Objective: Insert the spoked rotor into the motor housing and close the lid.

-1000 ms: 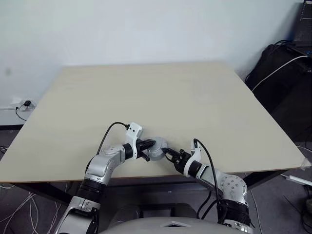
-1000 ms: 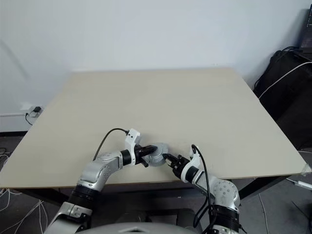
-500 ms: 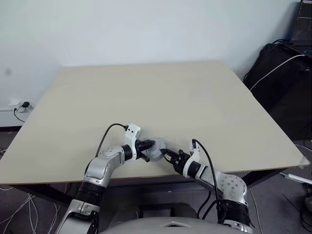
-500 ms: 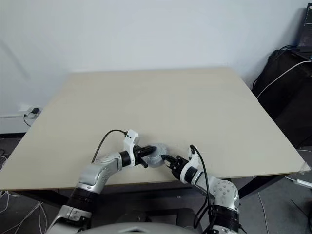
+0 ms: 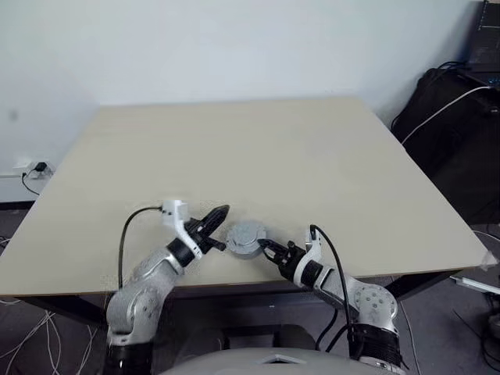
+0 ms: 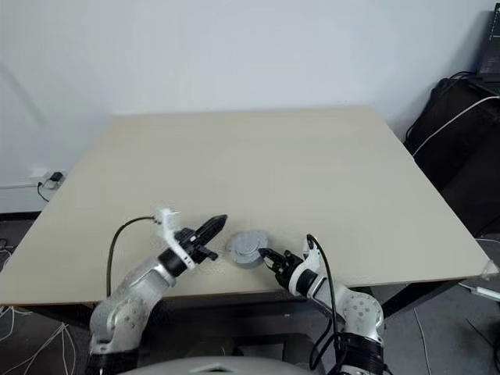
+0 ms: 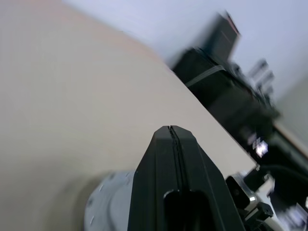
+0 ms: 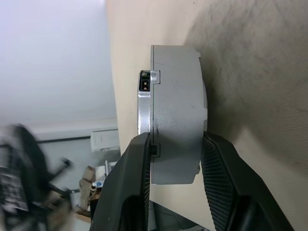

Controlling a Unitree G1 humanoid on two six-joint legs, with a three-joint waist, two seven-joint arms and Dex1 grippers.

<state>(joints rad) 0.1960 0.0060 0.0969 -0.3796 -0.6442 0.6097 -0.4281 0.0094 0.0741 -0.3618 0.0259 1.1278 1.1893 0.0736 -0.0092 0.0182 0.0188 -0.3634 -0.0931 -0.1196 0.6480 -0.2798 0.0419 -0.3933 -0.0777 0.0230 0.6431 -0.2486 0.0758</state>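
Motor housing [image 5: 246,239] sits near the table's [image 5: 258,156] front edge, pinched by the right claw.

Seen up close, the housing is a flat grey round block lying flat, with the lid [image 8: 145,103] as a thin band pressed on its top, so it looks closed up. The right gripper [image 5: 265,248] comes in low from the right side, and its two fingers [image 8: 129,183] are clamped on the housing's edge, one above and one below. The left gripper [image 5: 220,212] has its fingers pressed together, holds nothing, and hangs just to the left of the housing, a little higher, not touching. So the right arm is the nearer one. The spoked rotor must be inside, hidden, and I can't tell if the lid has clicked all the way down.
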